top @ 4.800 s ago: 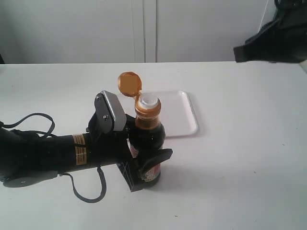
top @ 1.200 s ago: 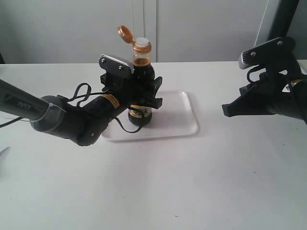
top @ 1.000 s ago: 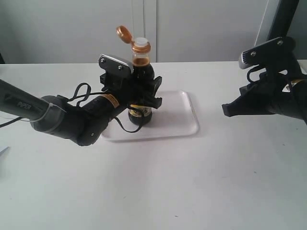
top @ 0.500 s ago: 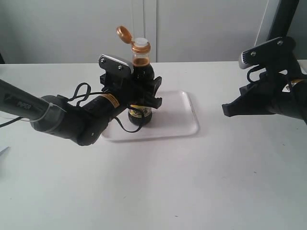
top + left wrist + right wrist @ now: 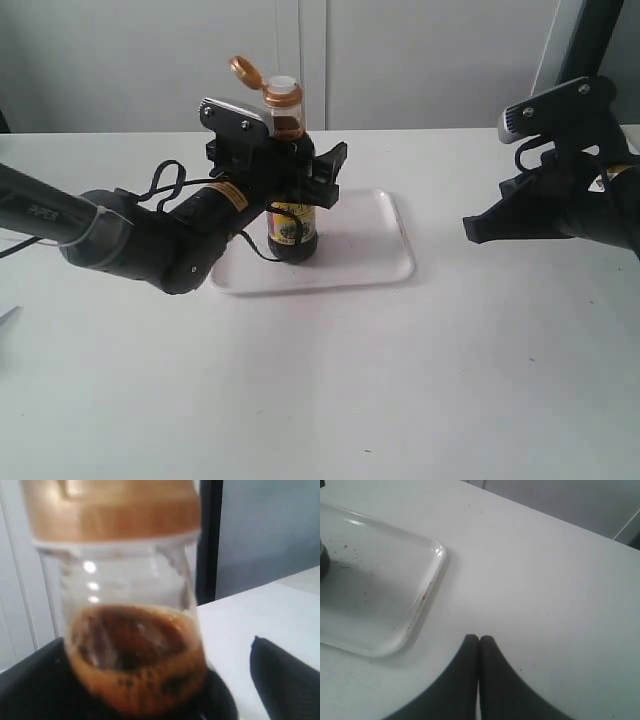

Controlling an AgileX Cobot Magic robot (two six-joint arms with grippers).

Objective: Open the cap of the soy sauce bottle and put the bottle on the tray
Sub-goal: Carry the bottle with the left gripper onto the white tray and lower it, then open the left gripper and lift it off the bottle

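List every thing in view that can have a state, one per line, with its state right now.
soy sauce bottle: upright, standing on the tray, tilted slightly, part full of dark liquid.
cap: flipped open, hanging back on its hinge.
tray: flat on the table, carrying the bottle.
left hand: open, fingers either side of the bottle's shoulders.
right hand: shut, empty, over the table beside the tray.

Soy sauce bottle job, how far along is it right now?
Not done yet: the cap is flipped open, and the soy sauce bottle stands upright on the tray. In hand: the left gripper brackets its shoulders, fingers spread. Left: press the cap shut. The right gripper is shut, off the tray.
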